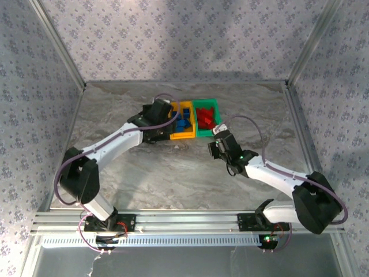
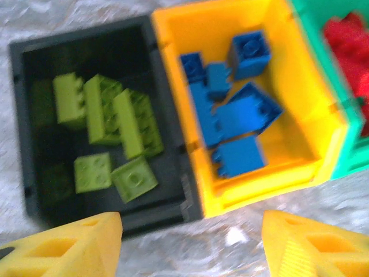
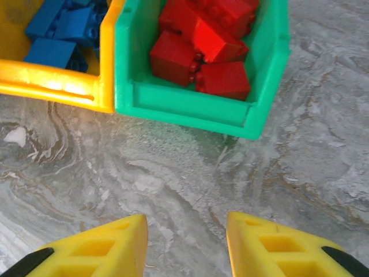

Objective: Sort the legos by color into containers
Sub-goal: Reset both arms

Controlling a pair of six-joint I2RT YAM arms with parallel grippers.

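Legos sorted, both my grippers empty.
Left gripper wide by black bin of lime bricks; blue bricks in orange-yellow bin; right gripper wide over desk, near green bin of red bricks.

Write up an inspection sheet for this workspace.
Surface: grey marbled table.
Job's things: black bin holds lime green bricks; orange-yellow bin holds blue bricks; green bin holds red bricks; the bins stand side by side, touching.
Clutter: nothing seen.
Grippers: left gripper open, empty, near the black bin; right gripper open, empty, over the table before the green bin.
Cables: purple cables loop along both arms.
Surroundings: patterned walls, aluminium frame.
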